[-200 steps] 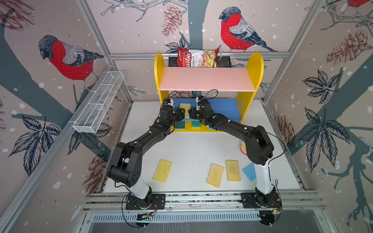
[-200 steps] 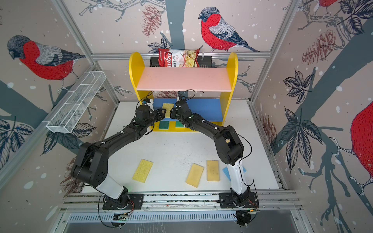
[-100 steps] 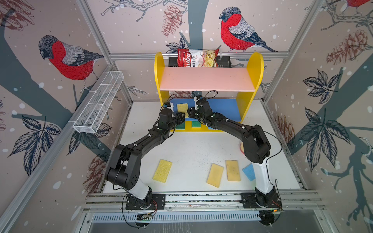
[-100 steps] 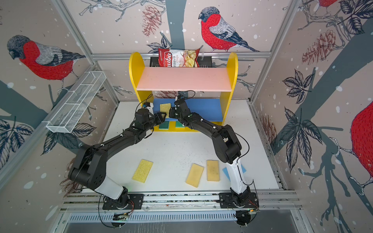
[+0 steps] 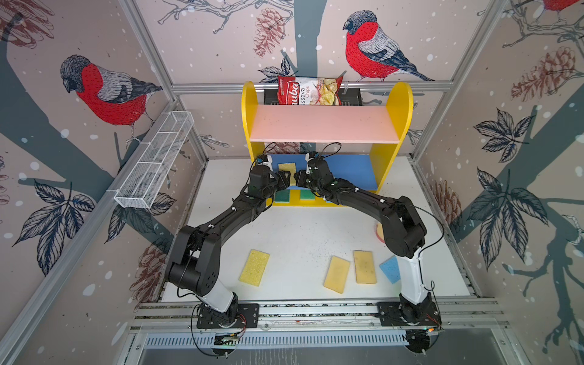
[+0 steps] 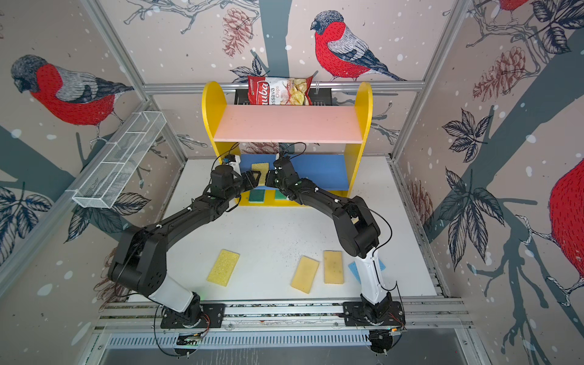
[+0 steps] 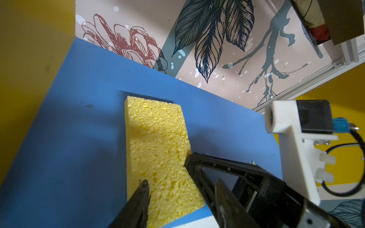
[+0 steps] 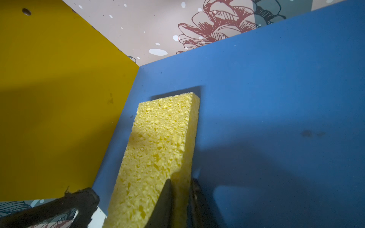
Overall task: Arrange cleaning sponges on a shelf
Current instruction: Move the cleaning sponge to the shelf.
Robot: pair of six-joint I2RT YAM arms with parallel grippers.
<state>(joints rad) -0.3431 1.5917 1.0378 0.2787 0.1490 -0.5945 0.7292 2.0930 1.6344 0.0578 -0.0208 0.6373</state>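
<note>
The shelf stands at the back of the table, and a bright yellow sponge lies on its blue middle board. My right gripper is shut on that sponge's long edge near the board's front. My left gripper is open over the sponge's near end, with one fingertip above the foam. Two dark green sponges sit on the yellow base. On the table lie a bright yellow sponge, two tan ones and a light blue one. The round sponge is mostly hidden behind my right arm.
A red chips bag leans in a black tray behind the shelf's pink top board. A white wire-mesh basket hangs on the left wall. Aluminium frame posts and patterned walls close in the table on three sides.
My right gripper's jaws have closed onto the yellow sponge's edge. The sponge and both grippers have shifted slightly on the blue board; the left jaws keep the same width.
</note>
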